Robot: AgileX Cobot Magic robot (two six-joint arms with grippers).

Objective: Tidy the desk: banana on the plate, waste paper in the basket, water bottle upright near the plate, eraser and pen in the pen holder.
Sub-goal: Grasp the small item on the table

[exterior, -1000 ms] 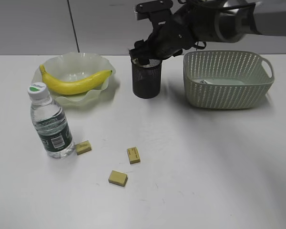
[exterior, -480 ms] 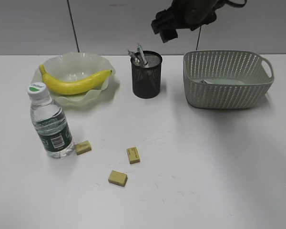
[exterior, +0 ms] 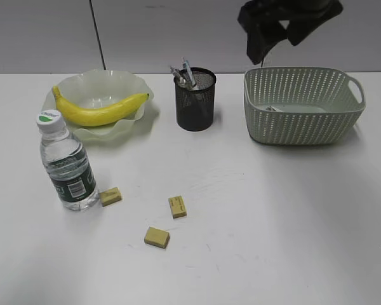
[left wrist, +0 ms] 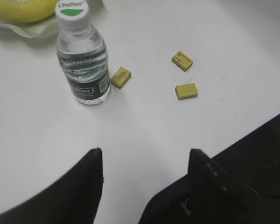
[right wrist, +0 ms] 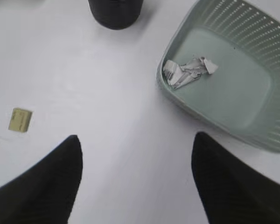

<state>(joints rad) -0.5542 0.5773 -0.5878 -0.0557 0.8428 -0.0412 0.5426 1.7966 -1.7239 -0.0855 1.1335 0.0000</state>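
On the surface (exterior: 292, 210), status by item:
banana: done, one banana (exterior: 101, 110) lying in the plate (exterior: 133, 82), upper left of the exterior view
waste paper: done, one crumpled scrap (right wrist: 186, 71) on the floor of the basket (exterior: 305, 121), upper right
water bottle: done by my read, one bottle (exterior: 66, 164) upright, cap on, just below the plate at left
pen: looks done, pens (exterior: 184, 74) stick out of the pen holder (exterior: 195, 105), top centre; exact count unclear, at least two
erasers: left to do, three yellow blocks loose at lower centre-left: one (exterior: 111, 196) just beside the bottle's base, one (exterior: 178, 206) mid, one (exterior: 157, 237) lowest
counts: 1 banana, 1 plate, 1 basket, 1 bottle, 1 pen holder, 1 paper scrap, 3 erasers
right gripper (exterior: 267, 32): top right, above the basket, jaws spread, carrying nothing
left gripper (left wrist: 144, 156): jaws spread, empty, high up, short of the bottle and erasers
remaining: by my estimate only the erasers into the pen holder
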